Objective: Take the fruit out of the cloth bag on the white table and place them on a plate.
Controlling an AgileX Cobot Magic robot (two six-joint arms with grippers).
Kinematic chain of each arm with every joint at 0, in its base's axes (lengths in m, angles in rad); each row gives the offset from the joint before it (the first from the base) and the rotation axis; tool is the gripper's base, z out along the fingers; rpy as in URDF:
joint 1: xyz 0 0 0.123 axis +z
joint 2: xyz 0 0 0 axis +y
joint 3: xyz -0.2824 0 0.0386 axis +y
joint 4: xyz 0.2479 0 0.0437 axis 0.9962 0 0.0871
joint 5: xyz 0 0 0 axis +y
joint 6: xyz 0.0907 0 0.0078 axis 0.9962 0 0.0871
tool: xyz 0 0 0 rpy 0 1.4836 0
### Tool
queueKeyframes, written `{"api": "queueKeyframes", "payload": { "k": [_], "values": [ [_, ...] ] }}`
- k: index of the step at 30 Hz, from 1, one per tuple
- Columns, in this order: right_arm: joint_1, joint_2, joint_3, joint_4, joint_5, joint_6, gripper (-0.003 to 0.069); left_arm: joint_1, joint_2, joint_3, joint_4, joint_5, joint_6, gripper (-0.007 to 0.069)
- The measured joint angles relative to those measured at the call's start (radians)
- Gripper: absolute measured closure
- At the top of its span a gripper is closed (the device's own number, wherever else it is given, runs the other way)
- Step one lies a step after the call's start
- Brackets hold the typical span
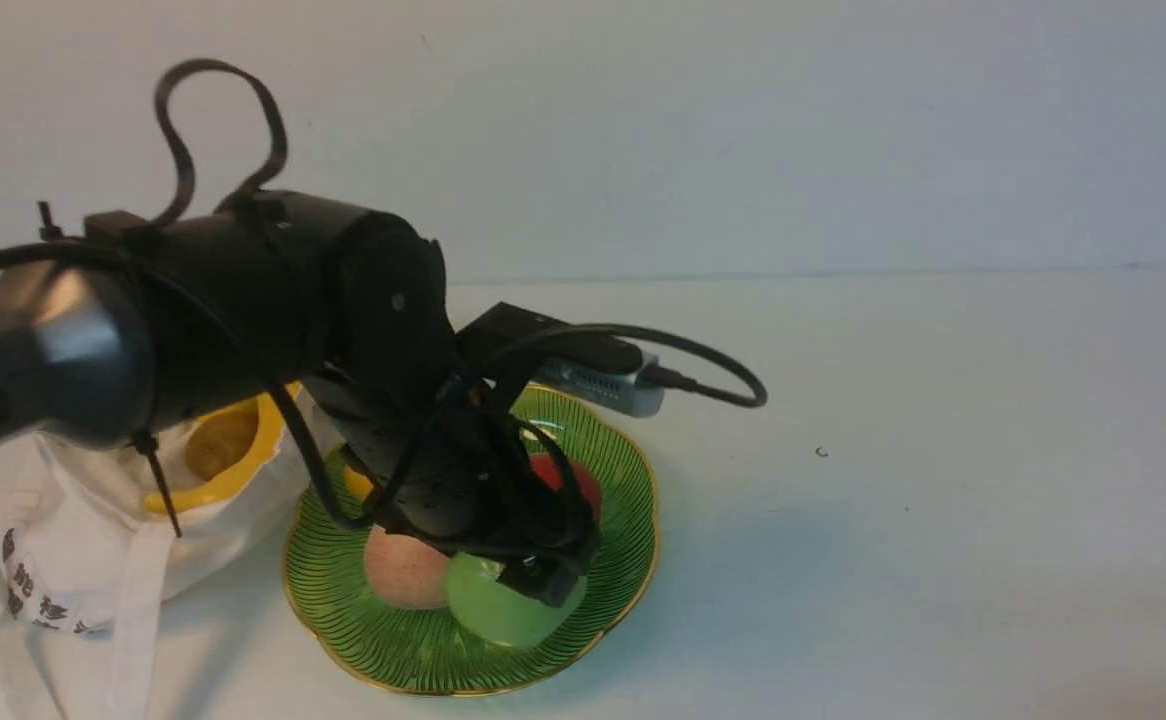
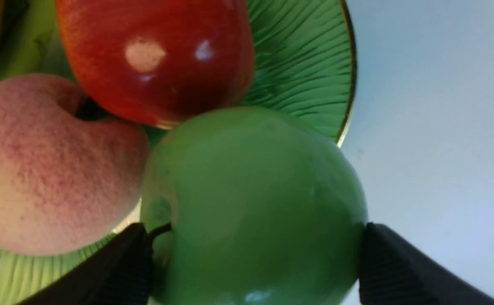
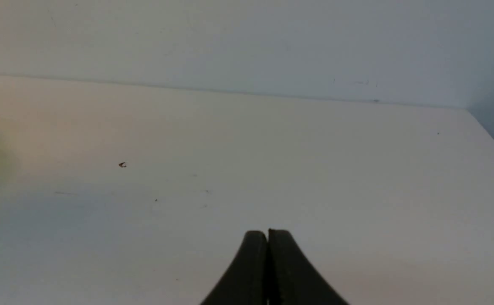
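My left gripper (image 1: 540,583) reaches down over the green ribbed plate (image 1: 633,520) and is open around a round green apple (image 1: 498,612). In the left wrist view both black fingers (image 2: 124,262) are at the sides of the green apple (image 2: 251,199). The apple sits low at the plate's near side, against a pink peach (image 1: 401,572) and beside a red apple (image 1: 583,482). The white cloth bag (image 1: 63,520) lies left of the plate, a yellow banana (image 1: 265,430) curving in its mouth. My right gripper (image 3: 267,232) is shut on nothing above the bare white table (image 3: 314,169).
An orange-yellow fruit (image 1: 357,484) shows at the plate's left side, mostly hidden by my left arm (image 1: 243,310). The bag's strap (image 1: 133,620) hangs toward the table's front. A small dark speck (image 1: 821,452) lies on the table right of the plate.
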Motion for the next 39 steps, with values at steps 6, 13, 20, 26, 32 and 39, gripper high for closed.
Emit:
{"api": "queueKeyframes", "payload": {
  "k": [6, 13, 20, 26, 32, 39],
  "values": [
    [0.000, 0.000, 0.000, 0.000, 0.000, 0.000, 0.0674, -0.001, 0.014, 0.000, 0.044, -0.066, -0.023, 0.0056],
    [0.000, 0.000, 0.000, 0.000, 0.000, 0.004, 0.0674, -0.001, 0.014, 0.000, 0.040, -0.157, -0.022, -0.0018],
    [0.000, 0.000, 0.000, 0.000, 0.000, 0.004, 0.0674, -0.001, 0.014, -0.010, 0.013, -0.202, -0.027, -0.0059],
    [0.000, 0.000, 0.000, 0.000, 0.000, 0.004, 0.0674, -0.001, 0.010, -0.132, 0.009, -0.108, -0.052, -0.0026],
    [0.000, 0.000, 0.000, 0.000, 0.000, 0.004, 0.0674, -0.001, -0.044, -0.385, 0.152, 0.231, -0.049, 0.0315],
    [0.000, 0.000, 0.000, 0.000, 0.000, 0.005, 0.0674, -0.001, -0.194, -0.380, 0.261, 0.326, -0.052, 0.0615]
  ]
}}
